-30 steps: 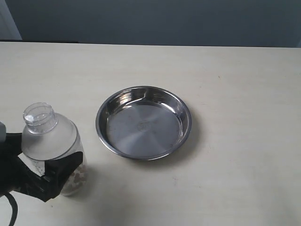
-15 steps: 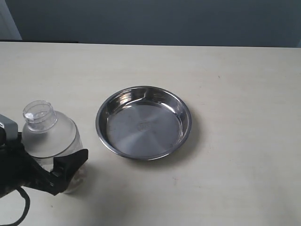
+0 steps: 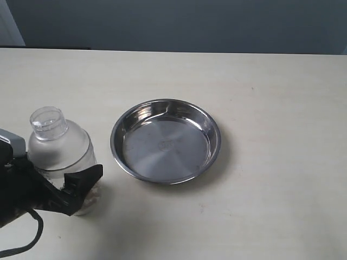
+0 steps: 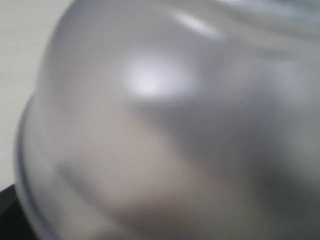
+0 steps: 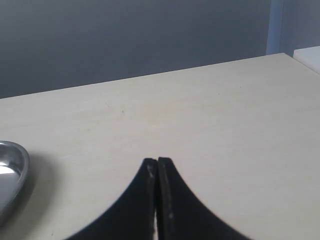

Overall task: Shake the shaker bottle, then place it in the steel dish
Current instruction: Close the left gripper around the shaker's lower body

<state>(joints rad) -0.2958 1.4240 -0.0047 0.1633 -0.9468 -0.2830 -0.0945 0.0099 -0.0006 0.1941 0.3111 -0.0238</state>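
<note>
Exterior cam: high, angled down on the worktop (image 3: 271, 216), dark wall (image 3: 173, 24) across top of frame, mid range; steel dish (image 3: 165, 141) centre, shaker bottle (image 3: 58, 149) lower left. Left wrist cam: jammed up against the shaker bottle, blurred frosted plastic fills the frame. Right wrist cam: low, looking along the worktop to the wall, right claw (image 5: 157, 164) bottom centre; shares the dish rim, at its left edge, with exterior.
</note>
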